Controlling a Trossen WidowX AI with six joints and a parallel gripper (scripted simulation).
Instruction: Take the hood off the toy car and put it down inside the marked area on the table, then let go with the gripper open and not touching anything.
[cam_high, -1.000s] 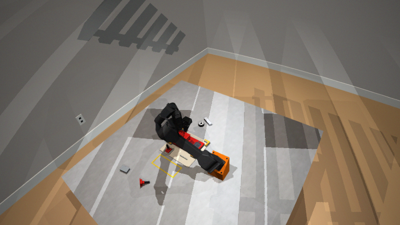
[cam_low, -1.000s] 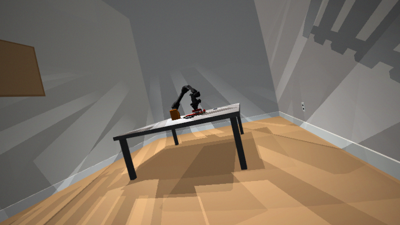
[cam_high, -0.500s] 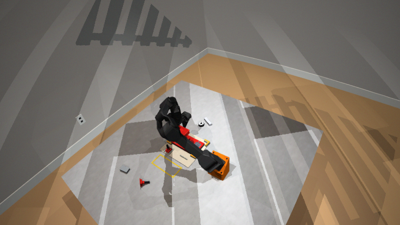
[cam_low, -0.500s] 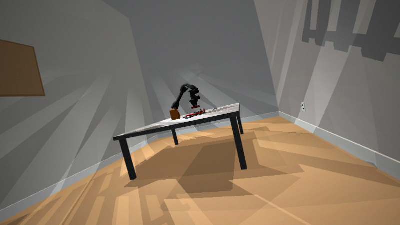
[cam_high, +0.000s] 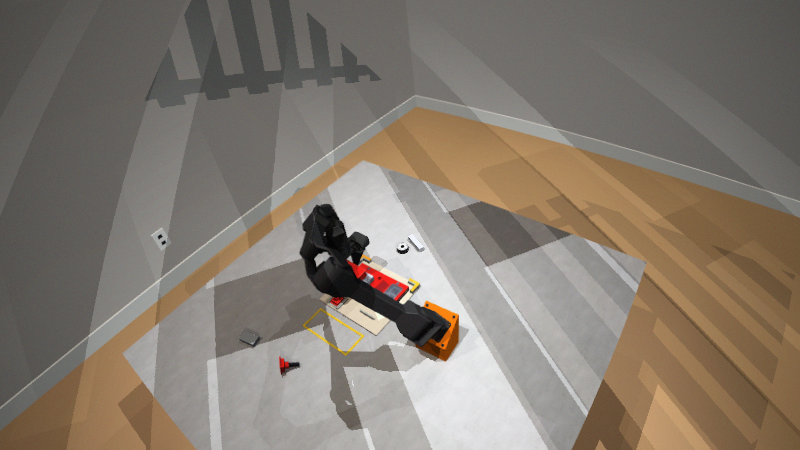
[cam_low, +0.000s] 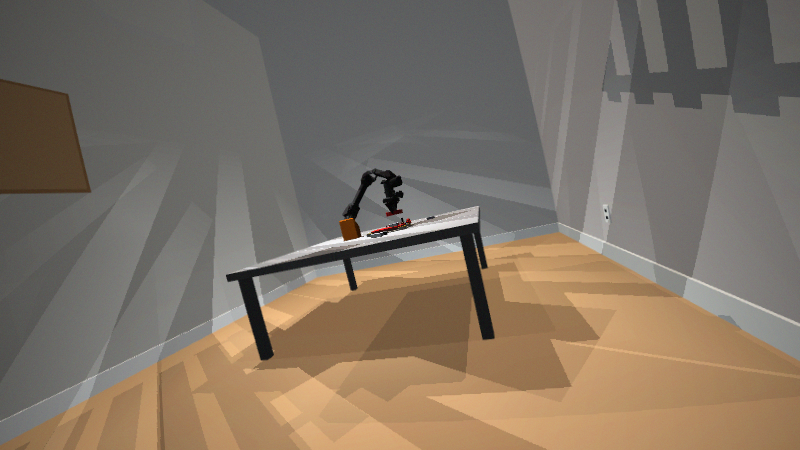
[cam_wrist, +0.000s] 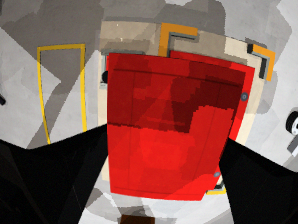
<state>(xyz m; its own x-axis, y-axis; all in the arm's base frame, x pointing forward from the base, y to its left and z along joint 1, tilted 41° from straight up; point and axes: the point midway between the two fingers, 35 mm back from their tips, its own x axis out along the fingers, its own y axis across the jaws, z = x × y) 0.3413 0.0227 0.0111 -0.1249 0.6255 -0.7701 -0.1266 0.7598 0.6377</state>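
Observation:
My gripper (cam_low: 393, 210) (cam_wrist: 166, 136) is shut on the red hood (cam_low: 394, 213) (cam_wrist: 162, 155), one black finger at each side. The hood hangs above the toy car and covers much of it in the wrist view. The red car body (cam_high: 386, 281) (cam_wrist: 248, 78) lies on a beige board (cam_high: 358, 317) (cam_wrist: 130, 35); its edge shows past the hood's right side. In the top view the arm hides the fingers. The marked area, a yellow outline (cam_high: 341, 322) (cam_wrist: 83, 85), lies beside the board, left of the hood in the wrist view. Nothing lies inside it.
Orange corner brackets (cam_high: 413, 286) (cam_wrist: 164, 40) stand around the car. A red piece (cam_high: 337, 301) sits on the board. A red and black piece (cam_high: 283, 365) and a grey block (cam_high: 249, 336) lie beyond the outline. A wheel (cam_high: 402, 247) and a white block (cam_high: 415, 242) lie across the board.

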